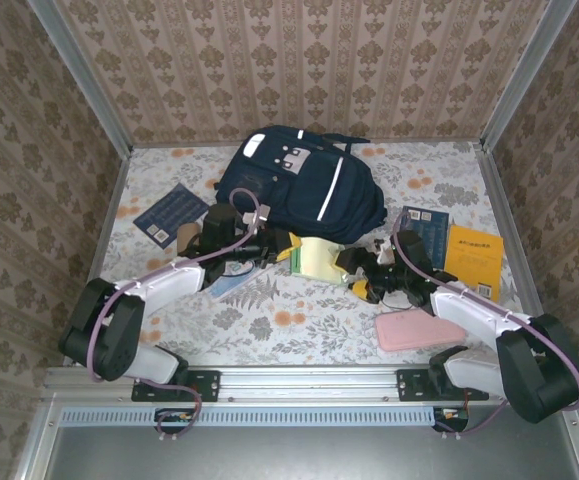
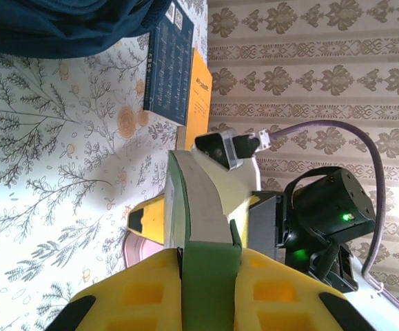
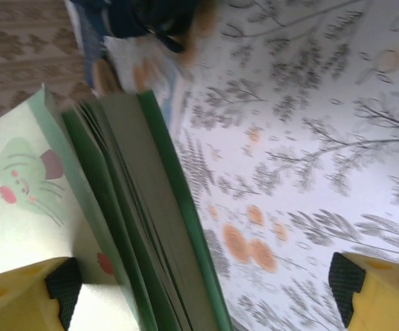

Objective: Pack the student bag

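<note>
Left fingers (image 2: 144,295) clamp green notebook (image 2: 207,272); right fingers (image 3: 18,298) wide apart; navy student bag (image 1: 294,185), white stripe.

Lab test booth dressed as a home: work area is boxed in on 3 sides by wallpapered panels (image 1: 299,60) set in alu. posts (image 1: 79,75), the top is covered w/ floral cloth (image 1: 269,320), and robot arms (image 1: 119,335) are bolted to a metal rail (image 1: 309,385) at the front.
</note>
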{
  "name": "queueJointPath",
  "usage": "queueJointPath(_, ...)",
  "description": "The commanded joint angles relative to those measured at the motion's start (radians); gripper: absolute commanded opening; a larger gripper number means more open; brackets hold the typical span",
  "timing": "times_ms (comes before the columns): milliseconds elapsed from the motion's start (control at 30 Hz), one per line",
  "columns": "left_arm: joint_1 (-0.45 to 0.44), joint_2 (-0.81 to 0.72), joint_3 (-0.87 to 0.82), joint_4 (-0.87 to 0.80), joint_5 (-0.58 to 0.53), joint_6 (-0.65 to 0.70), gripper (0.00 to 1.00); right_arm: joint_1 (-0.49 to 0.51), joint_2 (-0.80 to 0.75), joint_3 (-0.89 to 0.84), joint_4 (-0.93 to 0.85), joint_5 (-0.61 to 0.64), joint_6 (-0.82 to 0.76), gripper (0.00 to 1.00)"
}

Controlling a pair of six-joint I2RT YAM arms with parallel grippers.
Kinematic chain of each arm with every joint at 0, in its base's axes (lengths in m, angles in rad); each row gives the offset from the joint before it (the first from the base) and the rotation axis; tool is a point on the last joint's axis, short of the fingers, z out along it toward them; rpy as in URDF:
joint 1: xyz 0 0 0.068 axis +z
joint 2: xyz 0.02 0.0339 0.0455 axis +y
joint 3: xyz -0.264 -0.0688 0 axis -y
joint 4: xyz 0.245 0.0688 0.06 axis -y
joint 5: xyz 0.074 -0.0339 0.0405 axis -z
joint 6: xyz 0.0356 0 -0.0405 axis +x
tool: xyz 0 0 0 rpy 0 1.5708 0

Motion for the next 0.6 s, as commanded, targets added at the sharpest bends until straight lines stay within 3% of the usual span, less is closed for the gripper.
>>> queueJointPath(0, -0.004, -0.032, 0.034, -0.053, 0.019, 0.039, 0.01, -0.003, -0.039, -0.026, 0.284, -0.032, 0.15, 0.93)
queueJointPath(133, -0.001, -0.041, 0.032, -0.059, 0.02, 0.039, 0.01, -0.004, -0.109, -0.014, 0.342, -0.019, 0.17, 0.89)
queueJointPath(367, 0.005, -0.067, 0.046, -0.115, 0.009, 0.078, 0.01, -0.007, -0.224, -0.012, 0.282, 0.003, 0.177, 0.8)
queueJointPath(567, -0.001, -0.069, 0.073, -0.146, 0.019, 0.114, 0.01, 0.005, -0.222, -0.004, 0.298, -0.031, 0.179, 0.64)
